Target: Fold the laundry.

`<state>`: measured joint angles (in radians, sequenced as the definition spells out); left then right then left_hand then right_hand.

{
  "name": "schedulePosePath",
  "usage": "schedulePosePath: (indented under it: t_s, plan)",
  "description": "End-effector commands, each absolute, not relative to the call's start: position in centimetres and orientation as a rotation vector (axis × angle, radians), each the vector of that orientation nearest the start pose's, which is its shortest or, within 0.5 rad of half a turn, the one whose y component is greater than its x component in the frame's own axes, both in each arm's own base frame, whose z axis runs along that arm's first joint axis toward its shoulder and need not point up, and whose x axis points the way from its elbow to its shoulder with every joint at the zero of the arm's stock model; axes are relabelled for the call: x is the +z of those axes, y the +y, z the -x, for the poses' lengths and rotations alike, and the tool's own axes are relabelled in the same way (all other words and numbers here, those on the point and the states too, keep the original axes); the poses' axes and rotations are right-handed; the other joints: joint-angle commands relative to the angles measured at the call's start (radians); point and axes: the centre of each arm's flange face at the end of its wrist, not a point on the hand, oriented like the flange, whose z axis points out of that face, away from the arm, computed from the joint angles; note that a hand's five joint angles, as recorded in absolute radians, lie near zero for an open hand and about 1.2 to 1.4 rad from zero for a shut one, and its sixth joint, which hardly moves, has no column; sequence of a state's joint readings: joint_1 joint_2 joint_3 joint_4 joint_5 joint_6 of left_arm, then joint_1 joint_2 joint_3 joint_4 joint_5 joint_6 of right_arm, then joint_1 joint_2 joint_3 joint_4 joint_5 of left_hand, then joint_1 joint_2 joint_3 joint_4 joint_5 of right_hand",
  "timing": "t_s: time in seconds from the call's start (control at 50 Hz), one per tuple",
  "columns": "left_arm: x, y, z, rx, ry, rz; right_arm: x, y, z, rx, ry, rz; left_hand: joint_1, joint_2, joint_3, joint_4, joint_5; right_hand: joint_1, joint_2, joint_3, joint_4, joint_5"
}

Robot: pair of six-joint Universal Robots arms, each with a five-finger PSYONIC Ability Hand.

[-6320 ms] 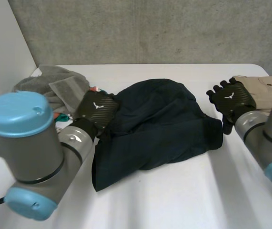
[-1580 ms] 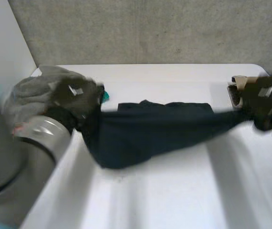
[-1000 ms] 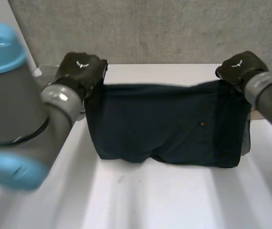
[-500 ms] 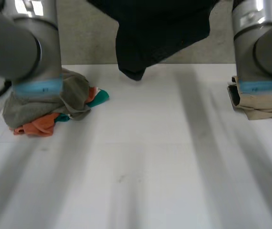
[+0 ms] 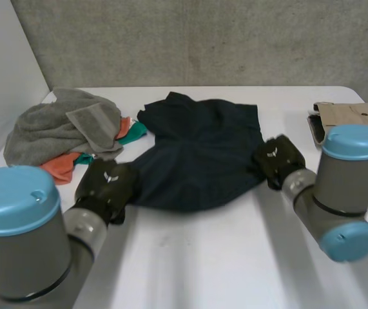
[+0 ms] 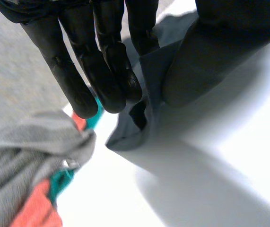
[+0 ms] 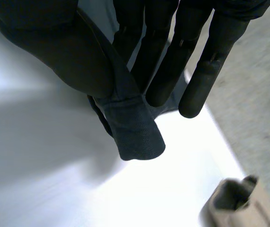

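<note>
The left hand's fingers [image 6: 101, 71] lie straight and close together, and its thumb [image 6: 205, 56] presses a fold of the navy garment [image 6: 125, 135] against them, so that edge is pinched rather than merely touched. The right hand's fingers [image 7: 161, 71] are likewise straight, with the thumb [image 7: 64, 52] clamping a hemmed corner of the same cloth that pokes out just past the fingertips. In the head view the left hand [image 5: 106, 187] sits at about 8 o'clock of the garment and the right hand [image 5: 277, 159] at about 3 o'clock, both low at the white table [image 5: 222, 257]. The garment lies on the middle of the table between them, rumpled, its far side bunched toward 12 o'clock. A heap of grey towel [image 5: 61, 125] over orange and teal pieces [image 5: 64, 166] waits at its 10 o'clock, and a tan folded item [image 5: 354, 116] rests at 2 o'clock. The step looks like laying out: the cloth is down but not flat, and no fold is made yet. The next move probably calls for tension between the two pinches, drawing the cloth toward 6 o'clock to smooth the far bunching before letting go.
</note>
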<state>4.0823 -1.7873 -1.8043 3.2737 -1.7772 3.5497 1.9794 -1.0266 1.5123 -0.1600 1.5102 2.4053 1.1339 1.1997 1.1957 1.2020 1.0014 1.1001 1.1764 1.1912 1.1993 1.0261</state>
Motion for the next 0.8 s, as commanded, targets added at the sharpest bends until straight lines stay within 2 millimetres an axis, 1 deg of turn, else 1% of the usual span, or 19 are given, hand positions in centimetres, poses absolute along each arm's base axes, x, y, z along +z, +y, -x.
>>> schedulePosePath:
  t_s: [0.02, 0.1, 0.12, 0.22, 0.28, 0.34, 0.42, 0.44, 0.48, 0.5, 0.52, 0.58, 0.6, 0.64, 0.66, 0.68, 0.74, 0.76, 0.8]
  plan:
    - [19.9, -13.9, 24.7, -1.602, 2.353, -1.209, 16.6, -23.3, -24.9, -1.656, 2.328, 1.579, 0.262, 0.197, 0.201, 0.194, 0.220, 0.296, 0.220, 0.205, 0.197, 0.196]
    - [19.7, -11.1, 24.0, -1.428, 2.408, -1.340, 17.1, -20.5, -23.7, -1.511, 2.371, 1.663, 0.262, 0.197, 0.201, 0.194, 0.220, 0.296, 0.220, 0.205, 0.197, 0.196]
    - [19.6, -9.8, 23.9, -1.355, 2.424, -1.407, 17.2, -19.2, -23.1, -1.434, 2.392, 1.715, 0.262, 0.197, 0.201, 0.194, 0.220, 0.296, 0.220, 0.205, 0.197, 0.196]
    - [19.6, -5.9, 23.6, -1.204, 2.408, -1.618, 17.7, -14.9, -21.1, -1.190, 2.406, 1.901, 0.262, 0.197, 0.201, 0.194, 0.220, 0.296, 0.220, 0.205, 0.197, 0.196]
    - [19.7, -4.0, 23.4, -1.144, 2.370, -1.727, 18.2, -13.4, -20.3, -1.147, 2.393, 1.952, 0.262, 0.197, 0.201, 0.194, 0.220, 0.296, 0.220, 0.205, 0.197, 0.196]
    - [19.8, -3.7, 23.6, -1.144, 2.322, -1.778, 18.6, -13.5, -20.1, -1.176, 2.400, 1.948, 0.262, 0.197, 0.201, 0.194, 0.220, 0.296, 0.220, 0.205, 0.197, 0.196]
    - [20.8, -6.5, 25.2, -1.302, 2.266, -1.711, 19.2, -14.8, -20.3, -1.278, 2.406, 1.907, 0.262, 0.197, 0.201, 0.194, 0.220, 0.296, 0.220, 0.205, 0.197, 0.196]
    - [20.8, -8.8, 26.3, -1.396, 2.243, -1.641, 19.6, -15.8, -20.5, -1.356, 2.400, 1.883, 0.262, 0.197, 0.201, 0.194, 0.220, 0.296, 0.220, 0.205, 0.197, 0.196]
    - [20.9, -11.5, 27.4, -1.502, 2.219, -1.556, 19.9, -17.1, -20.9, -1.460, 2.385, 1.854, 0.262, 0.197, 0.201, 0.194, 0.220, 0.296, 0.220, 0.205, 0.197, 0.196]
    - [21.0, -12.9, 27.9, -1.560, 2.205, -1.508, 19.8, -18.6, -21.5, -1.552, 2.374, 1.823, 0.262, 0.197, 0.201, 0.194, 0.220, 0.296, 0.220, 0.205, 0.197, 0.196]
    - [21.6, -15.8, 28.8, -1.683, 2.169, -1.403, 19.7, -19.3, -21.8, -1.595, 2.367, 1.809, 0.262, 0.197, 0.201, 0.194, 0.220, 0.296, 0.220, 0.205, 0.197, 0.196]
    - [22.8, -19.6, 30.4, -1.886, 2.082, -1.262, 19.5, -22.4, -22.6, -1.759, 2.376, 1.730, 0.262, 0.197, 0.201, 0.194, 0.220, 0.296, 0.220, 0.205, 0.197, 0.196]
    - [22.9, -21.9, 31.3, -1.984, 2.027, -1.189, 19.4, -23.1, -22.7, -1.797, 2.381, 1.708, 0.262, 0.197, 0.201, 0.194, 0.220, 0.296, 0.220, 0.205, 0.197, 0.196]
    - [22.7, -24.2, 32.3, -2.070, 1.970, -1.122, 19.4, -24.4, -23.0, -1.881, 2.385, 1.666, 0.262, 0.197, 0.201, 0.194, 0.220, 0.296, 0.220, 0.205, 0.197, 0.196]
    - [22.6, -25.2, 32.9, -2.113, 1.940, -1.096, 19.5, -25.7, -23.3, -1.965, 2.380, 1.633, 0.262, 0.197, 0.201, 0.194, 0.220, 0.296, 0.220, 0.205, 0.197, 0.196]
    - [22.1, -26.9, 33.9, -2.172, 1.893, -1.059, 19.6, -26.5, -23.6, -2.014, 2.368, 1.614, 0.262, 0.197, 0.201, 0.194, 0.220, 0.296, 0.220, 0.205, 0.197, 0.196]
    - [21.0, -29.5, 35.0, -2.245, 1.816, -1.011, 18.7, -29.5, -24.6, -2.153, 2.320, 1.568, 0.262, 0.197, 0.201, 0.194, 0.220, 0.296, 0.220, 0.205, 0.197, 0.196]
    - [20.1, -31.0, 35.6, -2.274, 1.771, -1.000, 18.4, -30.2, -24.9, -2.186, 2.306, 1.557, 0.262, 0.197, 0.201, 0.194, 0.220, 0.296, 0.220, 0.205, 0.197, 0.196]
    - [19.4, -32.3, 36.1, -2.313, 1.719, -0.995, 17.9, -31.6, -25.4, -2.255, 2.275, 1.525, 0.262, 0.197, 0.201, 0.194, 0.220, 0.296, 0.220, 0.205, 0.197, 0.196]
